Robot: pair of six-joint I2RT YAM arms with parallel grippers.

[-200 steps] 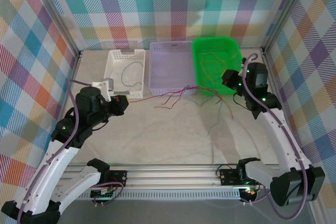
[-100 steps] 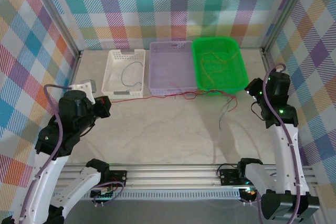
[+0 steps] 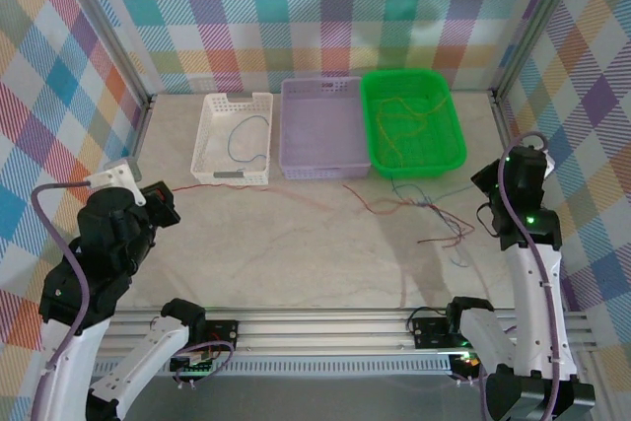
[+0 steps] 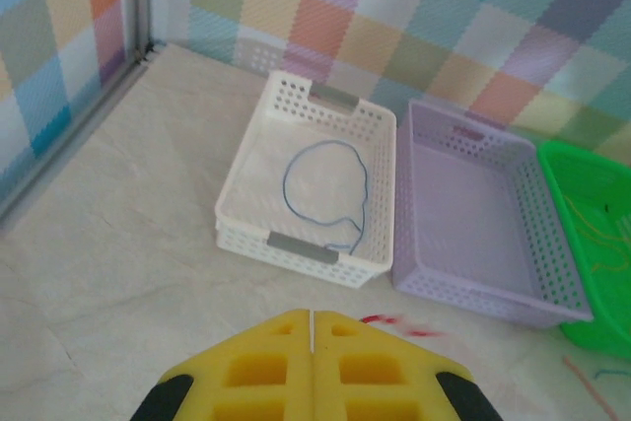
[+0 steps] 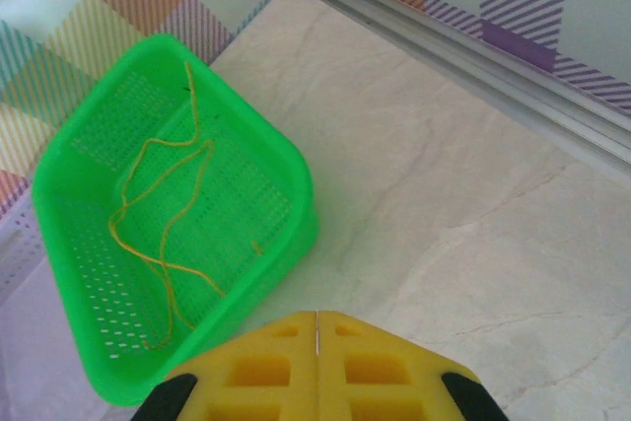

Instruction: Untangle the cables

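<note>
Top external — cables [image 3: 426, 204] near green basket [image 3: 424, 169]

Blue cable [image 3: 266, 135] [image 4: 365, 189], thin as a hair, curled in an open loop on the floor of the white basket [image 3: 209, 135] [image 4: 246, 234]. Yellow-olive cable [image 3: 404, 120] [image 5: 163, 234] looped loosely inside the green basket [image 3: 452, 140] [image 5: 296, 184]. Red cable [image 3: 246, 188] stretched long and nearly straight over the surface [image 3: 296, 253], left end at the closed left pincer [image 4: 313, 322]. Loose tangle [image 3: 429, 206] of red, blue and purple strands sprawled flat just before the green basket.
</note>
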